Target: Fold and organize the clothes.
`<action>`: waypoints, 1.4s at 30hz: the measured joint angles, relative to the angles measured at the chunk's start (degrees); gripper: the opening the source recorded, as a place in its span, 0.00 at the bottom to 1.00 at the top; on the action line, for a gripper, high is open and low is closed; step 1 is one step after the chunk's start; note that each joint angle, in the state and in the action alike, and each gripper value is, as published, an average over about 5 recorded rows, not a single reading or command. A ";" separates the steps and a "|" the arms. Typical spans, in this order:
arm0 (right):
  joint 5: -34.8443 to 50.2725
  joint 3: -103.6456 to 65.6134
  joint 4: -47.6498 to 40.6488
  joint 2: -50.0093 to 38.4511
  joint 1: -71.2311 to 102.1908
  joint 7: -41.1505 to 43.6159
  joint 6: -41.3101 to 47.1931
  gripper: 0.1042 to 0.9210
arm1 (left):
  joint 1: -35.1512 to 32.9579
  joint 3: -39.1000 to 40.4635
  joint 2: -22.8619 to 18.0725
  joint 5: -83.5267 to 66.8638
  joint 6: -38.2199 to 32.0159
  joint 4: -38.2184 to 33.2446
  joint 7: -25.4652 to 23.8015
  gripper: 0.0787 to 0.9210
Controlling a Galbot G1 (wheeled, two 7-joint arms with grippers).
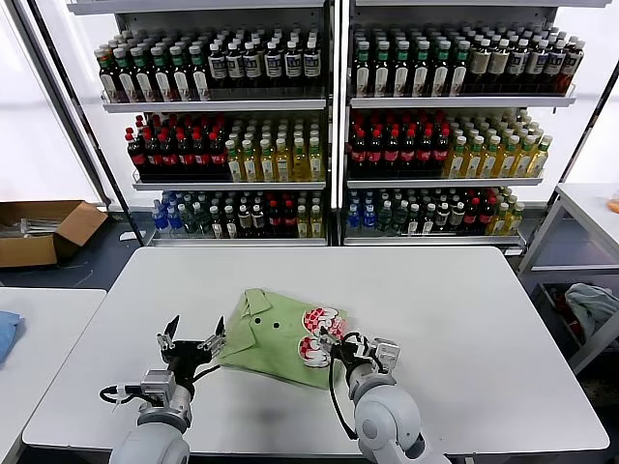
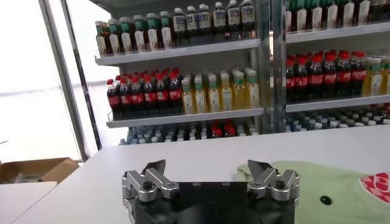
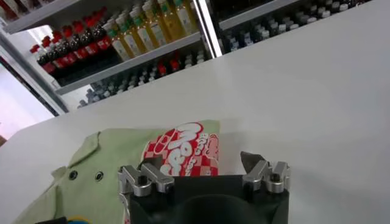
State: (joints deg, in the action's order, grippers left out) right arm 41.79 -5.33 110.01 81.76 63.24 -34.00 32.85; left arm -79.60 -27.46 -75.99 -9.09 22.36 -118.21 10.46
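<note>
Since the green shirt (image 1: 276,338) already sits as a folded bundle around the middle of the white table (image 1: 464,319), logo up, both claws look staged at its flanks: left gripper (image 1: 193,340) wide open and empty beside the collar side, right gripper (image 1: 356,350) open, empty too, by the checkered logo (image 1: 319,333).

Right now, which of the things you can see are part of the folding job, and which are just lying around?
Part of the job:
- green shirt on the white table
- left gripper, open at the shirt's left edge
- right gripper, open at the logo side

Just lying about:
- shelves of bottles
- cardboard box
- blue cloth
- grey fabric bundle
</note>
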 measured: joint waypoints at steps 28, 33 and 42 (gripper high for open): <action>-3.42 1.25 -2.59 -1.76 -0.54 1.51 0.45 0.03 | -0.45 -0.36 -0.56 -1.89 0.58 -0.95 0.76 0.88; -4.62 1.50 -2.09 -5.38 -1.63 2.85 0.48 0.00 | -0.72 -0.40 -1.02 -1.90 0.65 -1.27 0.92 0.88; -9.45 1.39 -5.37 -13.49 -7.55 7.34 0.47 0.06 | -1.68 0.06 -2.09 -1.69 0.90 -2.54 0.95 0.88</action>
State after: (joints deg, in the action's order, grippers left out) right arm 32.34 -3.94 104.64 68.27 55.68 -26.67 33.32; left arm -81.28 -27.40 -78.08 -10.78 23.27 -120.75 11.41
